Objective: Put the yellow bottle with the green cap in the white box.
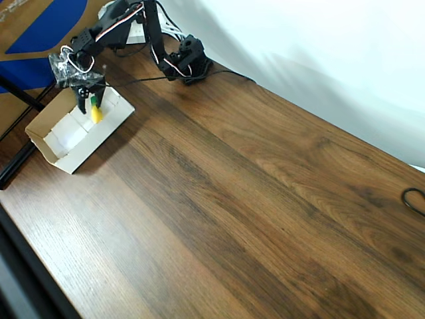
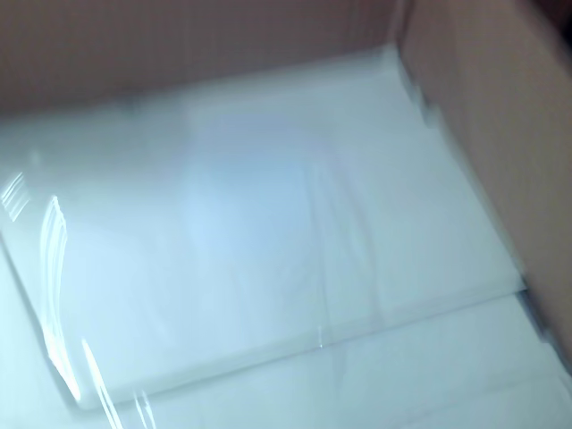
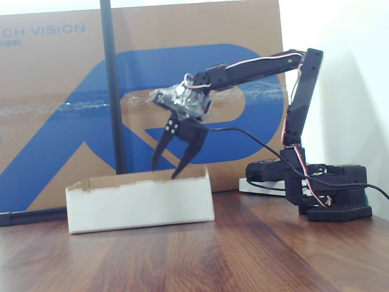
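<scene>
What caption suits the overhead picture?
Open gripper above the white box, the yellow bottle lying inside.

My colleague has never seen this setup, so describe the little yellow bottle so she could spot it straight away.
Start at the wooden table and find the white box at its far left corner in the overhead view, under the black gripper. The yellow bottle sits inside that box, just below the open fingers. Its green cap and yellow body are the only bright colours against the white floor.
</scene>
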